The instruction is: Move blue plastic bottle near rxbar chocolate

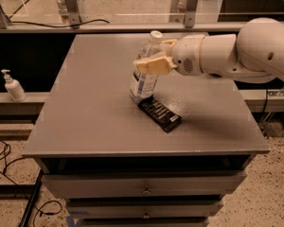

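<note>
jaws clamped on mid-body of blue plastic bottle. gripper over middle of tabletop, white arm reaching in from 3 o'clock. bottle tilted, cap toward 1 o'clock, base low at tabletop, cannot tell if resting. rxbar chocolate flat, just beside base at 5 o'clock. pump dispenser on ledge, well apart at 9 o'clock.

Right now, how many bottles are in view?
2: a clear plastic water bottle tilted in the claw over the grey table; a white pump bottle on the left ledge.
</note>
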You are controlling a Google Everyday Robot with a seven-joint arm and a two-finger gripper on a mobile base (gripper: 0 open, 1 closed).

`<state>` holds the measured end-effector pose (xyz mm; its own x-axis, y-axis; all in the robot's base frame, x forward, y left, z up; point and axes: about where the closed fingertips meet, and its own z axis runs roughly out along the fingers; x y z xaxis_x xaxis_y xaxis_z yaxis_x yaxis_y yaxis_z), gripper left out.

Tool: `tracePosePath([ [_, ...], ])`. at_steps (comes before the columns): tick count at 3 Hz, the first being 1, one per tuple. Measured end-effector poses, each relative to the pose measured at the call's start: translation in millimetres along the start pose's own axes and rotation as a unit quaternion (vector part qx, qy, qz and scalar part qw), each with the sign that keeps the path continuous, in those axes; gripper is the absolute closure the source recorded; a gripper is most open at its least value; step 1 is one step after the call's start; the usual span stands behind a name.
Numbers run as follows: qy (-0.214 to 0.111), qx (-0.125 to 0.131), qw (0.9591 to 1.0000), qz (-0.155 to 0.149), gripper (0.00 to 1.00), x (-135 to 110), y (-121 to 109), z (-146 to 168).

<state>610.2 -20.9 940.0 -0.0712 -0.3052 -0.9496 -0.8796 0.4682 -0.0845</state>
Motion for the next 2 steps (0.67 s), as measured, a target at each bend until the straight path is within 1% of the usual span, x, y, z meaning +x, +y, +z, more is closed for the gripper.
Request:
tracePosePath([
  [1, 0.0, 0.0, 1.0, 0.0, 1.0, -0.7, -0.1, -0.2],
  [2, 0.002, -0.012, 0.9996, -0.024, 1.0, -0.3, -4.2, 1.7],
])
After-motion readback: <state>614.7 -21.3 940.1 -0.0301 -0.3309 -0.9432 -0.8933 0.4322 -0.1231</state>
